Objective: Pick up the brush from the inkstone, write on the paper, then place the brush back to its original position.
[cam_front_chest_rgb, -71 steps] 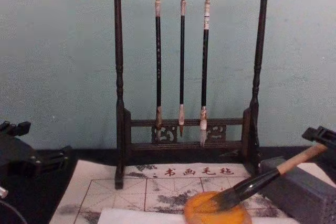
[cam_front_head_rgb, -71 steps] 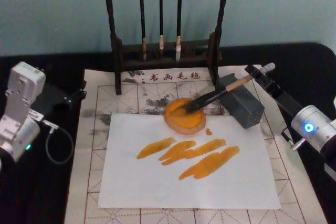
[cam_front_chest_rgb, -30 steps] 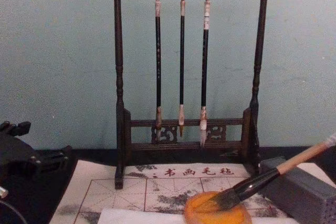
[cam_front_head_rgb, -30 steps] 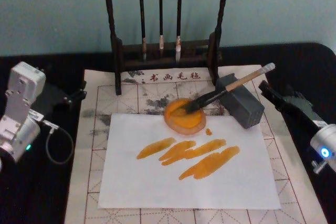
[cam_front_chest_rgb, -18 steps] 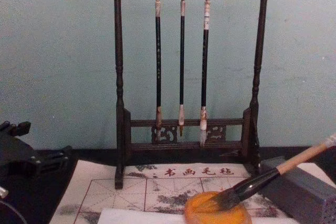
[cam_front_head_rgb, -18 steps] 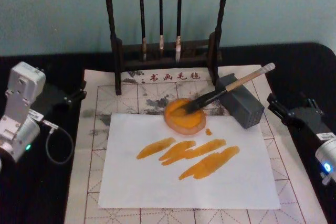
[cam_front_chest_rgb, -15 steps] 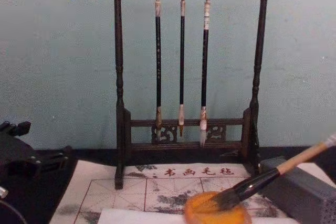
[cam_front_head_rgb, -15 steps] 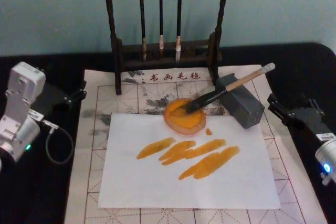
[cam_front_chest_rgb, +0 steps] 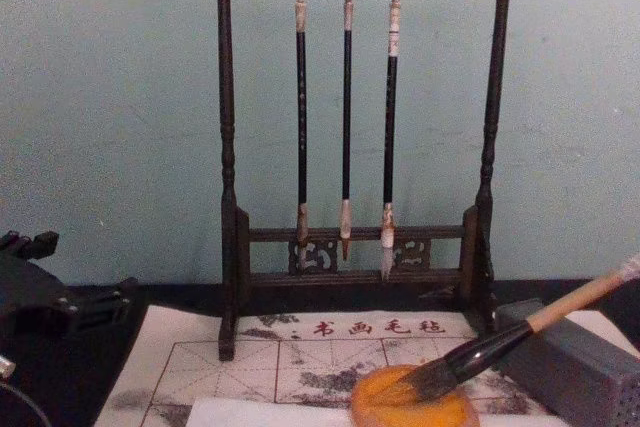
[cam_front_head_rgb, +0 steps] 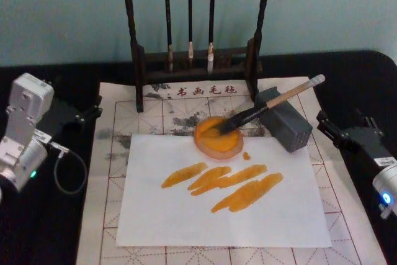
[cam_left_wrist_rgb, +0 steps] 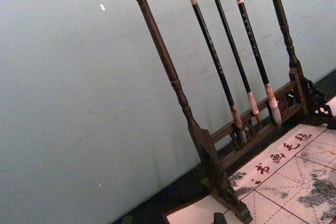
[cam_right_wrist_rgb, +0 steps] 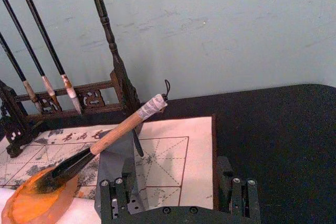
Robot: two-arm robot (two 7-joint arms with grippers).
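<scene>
The brush (cam_front_head_rgb: 273,102) lies free, its dark bristles in the orange inkstone (cam_front_head_rgb: 217,143) and its pale handle propped on a grey block (cam_front_head_rgb: 290,127); its whitish end cap points to the back right. In the right wrist view the brush (cam_right_wrist_rgb: 118,132) lies ahead of my right gripper (cam_right_wrist_rgb: 178,203), which is open and holds nothing. That right gripper (cam_front_head_rgb: 345,126) sits off the mat's right edge, apart from the brush. The white paper (cam_front_head_rgb: 186,221) carries several orange strokes. My left gripper (cam_front_head_rgb: 93,108) is parked at the far left, open.
A dark wooden rack (cam_front_head_rgb: 138,66) with three thin hanging brushes (cam_front_chest_rgb: 346,117) stands at the back of the beige grid mat (cam_front_head_rgb: 108,172). The grey block sits right of the inkstone. Black tabletop (cam_front_head_rgb: 360,72) surrounds the mat.
My right gripper has let go of the brush's end and drawn back to the right and nearer me. The brush stays on the block and inkstone. The left arm has not moved.
</scene>
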